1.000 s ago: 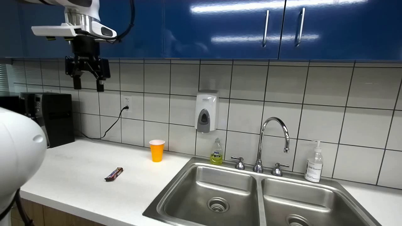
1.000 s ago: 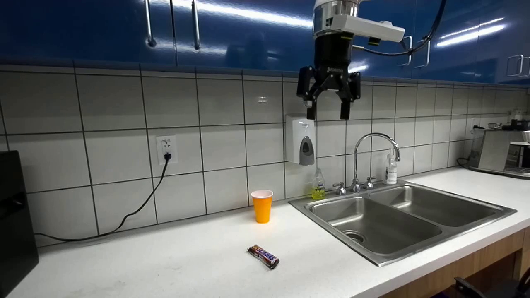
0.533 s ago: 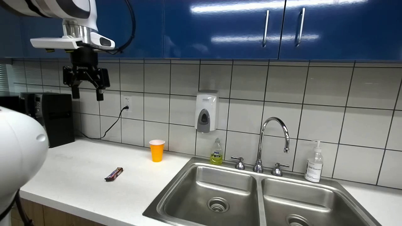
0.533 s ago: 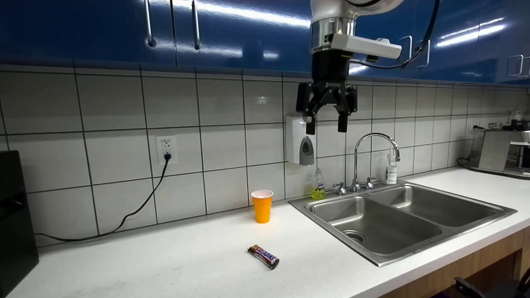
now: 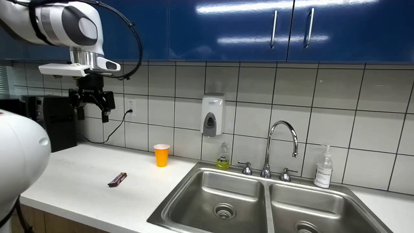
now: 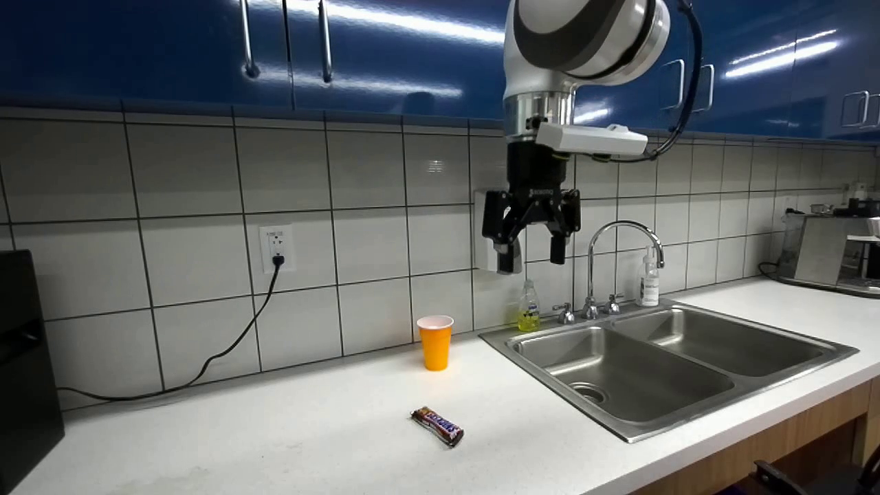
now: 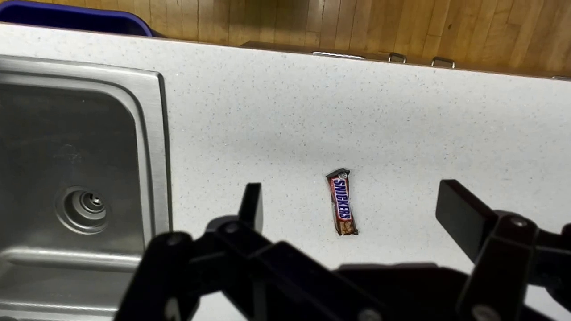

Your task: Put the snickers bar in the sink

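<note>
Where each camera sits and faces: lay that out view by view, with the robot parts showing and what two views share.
An exterior view: raised near the sink, slanting across the tiled wall toward the black machine; gripper and white arm show.
An exterior view: raised, nearer the black machine, slanting toward the sink past the snickers bar; gripper and white arm show.
Wrist view: over the counter, facing down at the snickers bar; two gripper fingers show, spread.
Both exterior views share the orange cup and faucet.
</note>
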Robot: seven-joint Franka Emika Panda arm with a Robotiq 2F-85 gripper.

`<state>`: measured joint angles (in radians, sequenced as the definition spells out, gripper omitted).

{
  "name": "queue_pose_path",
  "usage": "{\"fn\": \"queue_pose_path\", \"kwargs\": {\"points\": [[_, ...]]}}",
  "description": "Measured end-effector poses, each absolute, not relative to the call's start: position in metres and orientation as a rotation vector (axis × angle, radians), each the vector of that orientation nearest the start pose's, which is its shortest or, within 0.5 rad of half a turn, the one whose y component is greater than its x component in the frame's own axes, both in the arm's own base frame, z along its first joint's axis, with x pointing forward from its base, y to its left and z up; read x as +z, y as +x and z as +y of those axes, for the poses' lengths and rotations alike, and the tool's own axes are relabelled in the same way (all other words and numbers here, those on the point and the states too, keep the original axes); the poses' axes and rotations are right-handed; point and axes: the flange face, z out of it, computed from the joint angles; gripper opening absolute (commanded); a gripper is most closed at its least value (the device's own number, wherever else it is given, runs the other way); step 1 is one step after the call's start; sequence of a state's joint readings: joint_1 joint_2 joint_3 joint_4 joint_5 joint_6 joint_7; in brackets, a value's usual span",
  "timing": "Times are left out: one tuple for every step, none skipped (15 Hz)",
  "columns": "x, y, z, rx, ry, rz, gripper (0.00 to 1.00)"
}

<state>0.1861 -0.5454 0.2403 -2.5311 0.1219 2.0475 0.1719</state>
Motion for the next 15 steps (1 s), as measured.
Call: {"fn": "queue_pose_path", "kwargs": {"points": [[0.45, 0.352, 0.171, -0.081, -3.127, -0.276, 1.0], [0.442, 0.354, 0.174, -0.077, -3.129, -0.287, 1.0], [0.434, 0.355, 0.176, -0.073, -3.132, -0.298, 1.0], [0.425, 0.357, 0.178, -0.064, -3.135, -0.309, 1.0], [0.417, 0.359, 0.18, -0.057, -3.138, -0.32, 1.0], [0.409, 0.361, 0.182, -0.051, -3.14, -0.331, 1.0], [0.401, 0.363, 0.184, -0.046, -3.143, -0.344, 1.0], [0.393, 0.365, 0.187, -0.043, -3.146, -0.359, 1.0], [0.386, 0.367, 0.19, -0.042, -3.148, -0.374, 1.0], [0.378, 0.368, 0.192, -0.04, -3.148, -0.386, 1.0], [0.372, 0.371, 0.195, -0.041, -3.146, -0.396, 1.0], [0.365, 0.373, 0.197, -0.041, -3.143, -0.402, 1.0], [0.358, 0.375, 0.199, -0.04, -3.14, -0.407, 1.0], [0.352, 0.377, 0.2, -0.04, -3.138, -0.411, 1.0], [0.346, 0.38, 0.201, -0.042, -3.136, -0.417, 1.0]]}}
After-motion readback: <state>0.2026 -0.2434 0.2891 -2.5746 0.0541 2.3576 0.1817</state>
